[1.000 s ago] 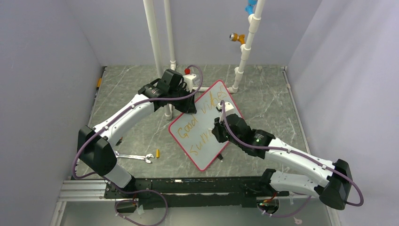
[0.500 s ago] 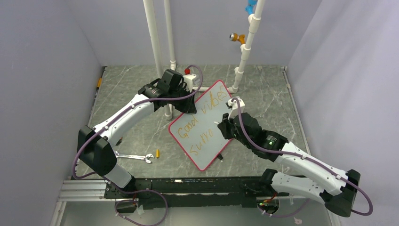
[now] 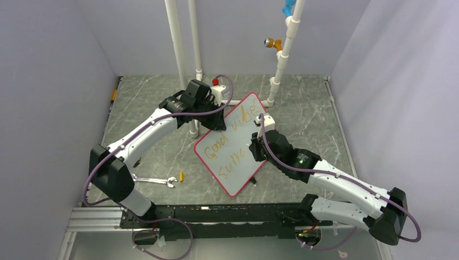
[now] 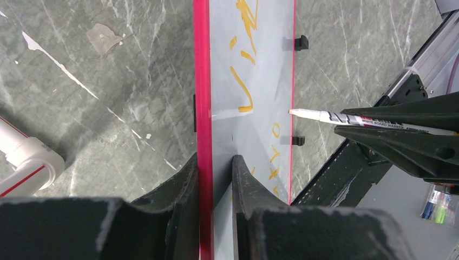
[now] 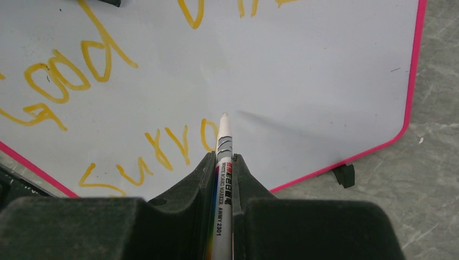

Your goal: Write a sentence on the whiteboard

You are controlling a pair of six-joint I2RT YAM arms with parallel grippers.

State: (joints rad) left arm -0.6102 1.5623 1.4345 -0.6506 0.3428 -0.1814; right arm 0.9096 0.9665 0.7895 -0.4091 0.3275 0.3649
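**Operator:** Report the state of the left pincer [image 4: 214, 162].

**Technician:** It is narrowed onto the whiteboard [image 4: 254, 81]. One finger lies on each face of the board and the red-pink rim runs between them, so the rim is clamped. From the grip, the board extends straight ahead of the fingers and stands on edge, tilted off the desk [image 3: 314, 108].

**Operator:** And the right pincer [image 5: 223, 160]?

**Technician:** It is narrowed onto a white marker [image 5: 223, 146], which sits lengthwise between the fingers. The marker's tip projects ahead of the fingertips toward the writing face.

**Operator:** Where is the sentence [image 3: 230, 142] in relation to that tip?

**Technician:** It is written in orange-yellow strokes, in two lines across the board. The tip is just beside the last round letter of the lower line. The upper line, which begins "Good", lies further ahead of the pincer. The face beyond the tip, on the side away from the letters, is bare up to the rim.

**Operator:** Is the tip in contact with the board?

**Technician:** I cannot tell from these views.

**Operator:** Where do the two pincers sit in relation to each other?

**Technician:** They are on opposite sides of the board. The left one is at its far upper rim and the right one is over its face.

**Operator:** Are there any other items?

**Technician:** A wrench [image 3: 157, 180] lies on the desk, well apart from both pincers, near the base of the left arm.
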